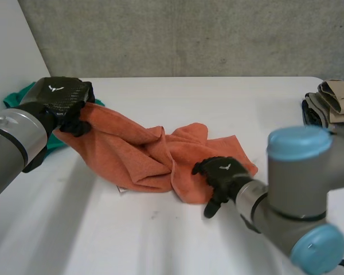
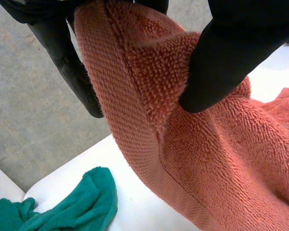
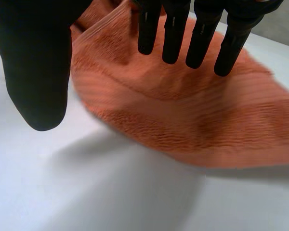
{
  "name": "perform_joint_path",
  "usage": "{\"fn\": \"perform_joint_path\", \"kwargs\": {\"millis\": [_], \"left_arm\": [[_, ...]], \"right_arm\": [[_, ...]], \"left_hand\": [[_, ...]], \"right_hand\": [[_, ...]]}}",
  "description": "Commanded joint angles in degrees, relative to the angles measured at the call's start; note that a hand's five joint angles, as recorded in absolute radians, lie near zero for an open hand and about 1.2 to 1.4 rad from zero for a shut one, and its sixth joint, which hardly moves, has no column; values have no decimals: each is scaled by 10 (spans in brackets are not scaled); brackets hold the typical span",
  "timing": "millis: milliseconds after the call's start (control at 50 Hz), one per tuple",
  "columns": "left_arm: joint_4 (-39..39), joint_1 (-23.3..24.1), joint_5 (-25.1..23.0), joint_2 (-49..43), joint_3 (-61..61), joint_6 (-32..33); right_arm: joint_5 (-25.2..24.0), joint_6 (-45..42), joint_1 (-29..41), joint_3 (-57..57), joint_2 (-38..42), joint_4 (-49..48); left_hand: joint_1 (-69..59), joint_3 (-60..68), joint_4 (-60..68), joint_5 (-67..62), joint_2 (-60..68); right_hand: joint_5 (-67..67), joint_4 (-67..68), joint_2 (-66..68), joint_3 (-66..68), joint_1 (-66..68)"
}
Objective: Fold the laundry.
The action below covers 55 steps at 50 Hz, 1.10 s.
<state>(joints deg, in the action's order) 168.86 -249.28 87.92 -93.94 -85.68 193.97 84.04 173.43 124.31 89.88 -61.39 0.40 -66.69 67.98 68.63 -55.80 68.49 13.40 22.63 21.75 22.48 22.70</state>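
Note:
An orange towel (image 1: 143, 152) lies crumpled across the middle of the white table (image 1: 178, 97). My left hand (image 1: 63, 103) holds its far left corner lifted off the table; in the left wrist view the thumb (image 2: 231, 53) and fingers (image 2: 67, 62) pinch the towel's hem (image 2: 144, 77). My right hand (image 1: 221, 175) hovers over the towel's near right edge, fingers straight. In the right wrist view those fingers (image 3: 197, 33) and thumb (image 3: 36, 67) spread above the orange towel (image 3: 183, 110), holding nothing.
A green cloth (image 1: 23, 97) lies at the table's far left behind my left hand, seen also below the towel as green cloth (image 2: 72, 207). Folded beige and dark garments (image 1: 332, 103) are stacked at the table's right edge. A grey wall stands behind.

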Motion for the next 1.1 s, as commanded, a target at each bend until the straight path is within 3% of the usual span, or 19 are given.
{"fn": "perform_joint_path", "kwargs": {"millis": [20, 120, 180, 200, 220, 240, 340, 400, 440, 500, 560, 640, 740, 860, 940, 1020, 1100], "left_arm": [[1, -1, -3, 6, 0, 0], [1, -4, -4, 13, 0, -1], [-2, -7, -5, 16, 0, -1], [-2, -7, -5, 17, 0, -1], [-2, -9, -6, 20, 0, -1], [-2, -9, -6, 22, 0, -1], [-3, -16, -7, 34, 0, -1], [-3, -31, -7, 47, 4, 3], [-4, -44, -7, 56, 8, 6], [-10, -71, -15, 67, 18, 24], [-44, -89, -34, 68, 27, 75], [-106, -93, -60, 43, 31, 156], [-130, -81, -58, -79, 67, 236], [-119, -40, 19, -189, 174, 249], [-76, -27, 57, -234, 309, 246], [14, -27, 45, -233, 441, 229], [169, -32, 37, -204, 496, 178]], "right_arm": [[55, -13, 43, -13, 52, -93], [85, -27, 54, -44, 86, -116], [94, -42, 56, -60, 109, -130], [95, -45, 56, -64, 113, -132], [97, -54, 55, -70, 117, -137], [101, -58, 54, -73, 119, -138], [133, -68, 32, -72, 73, -126], [126, -86, -12, -67, -20, -90], [105, -113, -47, -70, -66, -60], [32, -208, -124, -95, -137, 40], [-35, -328, -198, -134, -155, 167], [-49, -418, -233, -176, -144, 320], [-41, -465, -230, -190, -96, 341], [9, -477, -207, -248, -11, 261], [71, -466, -193, -347, 36, 141], [98, -449, -187, -449, 53, -28], [69, -427, -197, -468, 41, -245]], "left_hand": [[-133, 120, 114, -142, 115], [-133, 120, 114, -142, 115], [-133, 120, 114, -142, 115], [-133, 120, 114, -142, 115], [-133, 120, 114, -142, 115], [-133, 120, 114, -142, 115], [-133, 120, 114, -142, 115], [-133, 120, 114, -142, 115], [-133, 120, 114, -142, 115], [-133, 120, 114, -142, 115], [-133, 120, 114, -142, 115], [-133, 120, 114, -142, 115], [-133, 120, 114, -142, 115], [-133, 120, 114, -142, 115], [-133, 120, 114, -142, 115], [-133, 120, 114, -142, 115], [-133, 120, 114, -142, 115]], "right_hand": [[61, 69, 78, 70, 68], [118, 126, 135, 127, 125], [217, 225, 234, 226, 224], [269, 277, 286, 278, 276], [504, 512, 521, 514, 512], [565, 573, 582, 575, 572], [566, 574, 582, 575, 573], [566, 574, 582, 575, 573], [566, 574, 582, 575, 573], [566, 574, 582, 575, 573], [566, 574, 582, 575, 573], [566, 574, 582, 575, 573], [566, 574, 582, 575, 573], [566, 574, 582, 575, 573], [566, 574, 582, 575, 573], [566, 574, 582, 575, 573], [566, 574, 582, 575, 573]]}}
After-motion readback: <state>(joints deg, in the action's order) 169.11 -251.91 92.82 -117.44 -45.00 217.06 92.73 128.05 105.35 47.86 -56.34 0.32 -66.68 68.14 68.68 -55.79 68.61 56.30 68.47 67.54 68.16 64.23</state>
